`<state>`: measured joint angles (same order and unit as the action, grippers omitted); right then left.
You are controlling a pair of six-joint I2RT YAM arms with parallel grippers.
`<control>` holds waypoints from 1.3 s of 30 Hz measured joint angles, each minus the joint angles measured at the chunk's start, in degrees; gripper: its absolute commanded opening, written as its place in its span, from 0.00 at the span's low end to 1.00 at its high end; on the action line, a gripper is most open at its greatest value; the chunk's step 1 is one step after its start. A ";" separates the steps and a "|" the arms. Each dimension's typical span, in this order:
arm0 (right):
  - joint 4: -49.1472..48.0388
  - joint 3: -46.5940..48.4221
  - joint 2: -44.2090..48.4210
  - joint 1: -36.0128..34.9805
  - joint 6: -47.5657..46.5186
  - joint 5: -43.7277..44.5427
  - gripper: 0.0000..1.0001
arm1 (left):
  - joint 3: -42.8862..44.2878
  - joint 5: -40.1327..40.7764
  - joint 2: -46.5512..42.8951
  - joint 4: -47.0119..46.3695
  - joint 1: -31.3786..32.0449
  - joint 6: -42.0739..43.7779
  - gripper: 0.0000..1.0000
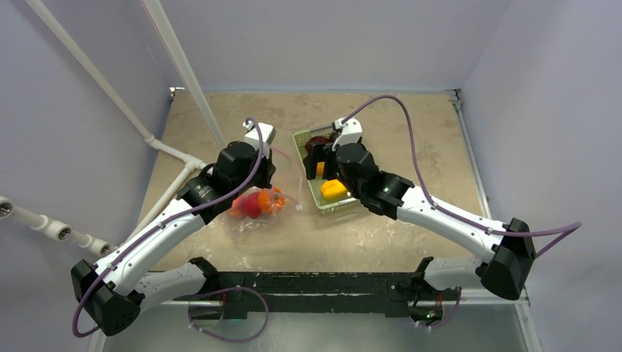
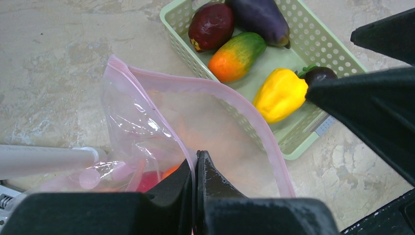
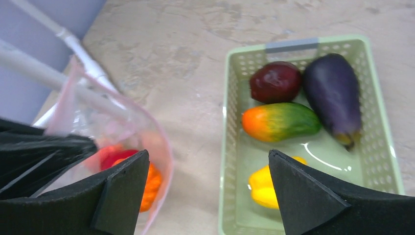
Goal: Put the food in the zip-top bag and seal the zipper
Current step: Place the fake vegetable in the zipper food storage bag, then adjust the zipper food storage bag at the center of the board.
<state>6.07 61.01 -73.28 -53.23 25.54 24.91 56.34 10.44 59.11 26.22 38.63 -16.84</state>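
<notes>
The clear zip-top bag (image 2: 147, 122) lies left of the pale green basket (image 2: 176, 19), its mouth held up and open. My left gripper (image 2: 197, 155) is shut on the bag's near rim at the pink zipper (image 2: 244, 105). Inside the bag lie a red fruit (image 3: 115, 156) and an orange pumpkin (image 3: 152, 183). The basket holds a yellow pepper (image 3: 264, 188), an orange-green fruit (image 3: 281, 121), a dark red fruit (image 3: 275, 81) and a purple eggplant (image 3: 333, 93). My right gripper (image 3: 208, 152) hangs open and empty above the basket's left wall, between bag and pepper.
White pipes (image 1: 169, 147) slant across the table's left side beside the bag. Pale walls close the table on three sides. The right arm (image 2: 372, 112) fills the right of the left wrist view, over the basket's near end.
</notes>
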 measured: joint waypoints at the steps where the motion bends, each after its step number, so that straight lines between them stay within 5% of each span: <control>1: 0.70 0.02 -0.07 0.46 0.35 0.37 0.92 | 0.00 0.00 0.00 0.00 0.00 0.00 0.00; 25: 0.00 0.15 -6.95 2.19 2.84 -18.84 0.59 | 0.00 0.02 -0.66 0.02 0.00 0.02 0.00; 32: -0.98 1.07 -12.61 2.19 2.95 -20.48 0.35 | 0.00 0.04 -0.92 0.02 0.00 0.02 0.00; 37: -1.09 2.54 -13.51 2.19 3.30 -19.98 0.00 | 0.00 0.22 -1.16 0.07 0.00 0.09 0.00; 39: -1.07 3.48 -13.51 2.19 3.19 -19.61 0.00 | 0.00 0.57 -1.44 0.35 0.02 0.17 0.00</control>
<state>4.99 64.49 -86.78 -51.05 28.73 5.30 56.34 11.00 57.67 26.57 38.65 -16.67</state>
